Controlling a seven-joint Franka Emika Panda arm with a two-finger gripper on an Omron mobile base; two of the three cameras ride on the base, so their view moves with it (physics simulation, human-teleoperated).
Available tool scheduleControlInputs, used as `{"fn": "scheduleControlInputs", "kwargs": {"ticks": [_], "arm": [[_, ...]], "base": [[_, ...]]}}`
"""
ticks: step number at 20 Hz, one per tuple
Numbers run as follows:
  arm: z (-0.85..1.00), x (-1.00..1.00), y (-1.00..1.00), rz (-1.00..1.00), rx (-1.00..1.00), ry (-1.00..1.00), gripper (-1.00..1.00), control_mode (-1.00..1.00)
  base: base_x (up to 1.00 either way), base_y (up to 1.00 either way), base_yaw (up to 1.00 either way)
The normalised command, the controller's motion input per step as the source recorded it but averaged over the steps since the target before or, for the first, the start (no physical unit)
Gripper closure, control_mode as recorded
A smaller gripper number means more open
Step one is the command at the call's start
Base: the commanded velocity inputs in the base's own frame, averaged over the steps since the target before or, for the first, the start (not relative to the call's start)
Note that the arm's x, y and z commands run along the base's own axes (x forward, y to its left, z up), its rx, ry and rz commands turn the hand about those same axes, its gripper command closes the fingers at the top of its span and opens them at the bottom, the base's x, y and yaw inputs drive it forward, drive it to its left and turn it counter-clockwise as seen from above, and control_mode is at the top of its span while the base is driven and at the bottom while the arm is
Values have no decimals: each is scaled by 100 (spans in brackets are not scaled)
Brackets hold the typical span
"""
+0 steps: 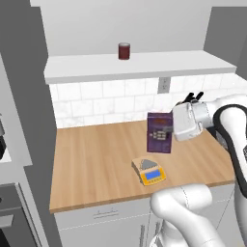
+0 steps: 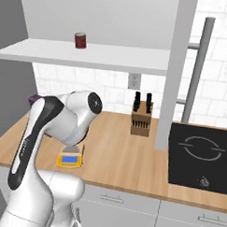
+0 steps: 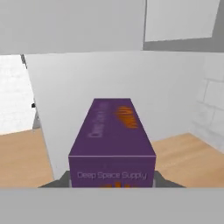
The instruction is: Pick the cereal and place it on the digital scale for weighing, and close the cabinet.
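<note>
A: Left to right, then. What stands where?

B: In the left base view an open cabinet door (image 1: 21, 96) hangs at the far left, a dark red can (image 1: 124, 50) sits on the white shelf (image 1: 140, 65), and below lies the wooden counter (image 1: 91, 159). The cereal box (image 1: 160, 132) hangs upright above the counter, with the digital scale (image 1: 149, 171) on the counter just beside and below it, slightly to its left.

A: And the gripper?

B: The gripper (image 1: 170, 126) comes in from the right, closed on the box's side; the box is clear of the counter, so I judge it carried. In the hand view the box (image 3: 112, 140) runs straight out from between the fingers.

A: Which step is this?

B: The carry to the scale, I'd say. Next the box must shift over the grey plate and come down level before release. The cabinet is not yet closed.

A: Farther right?

B: In the right base view, a knife block (image 2: 142, 117), then the cooktop (image 2: 200, 156).
</note>
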Motion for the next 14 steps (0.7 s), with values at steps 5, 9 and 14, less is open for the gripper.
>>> {"fn": "scheduleControlInputs", "kwargs": {"ticks": [5,9,14], "arm": [[-69,42,-11,26,0,0,100,-100],[-49,25,-10,2,0,-4,100,-100],[-32,26,-9,0,0,0,100,-100]], "base": [[0,0,0],[0,0,0],[0,0,0]]}}
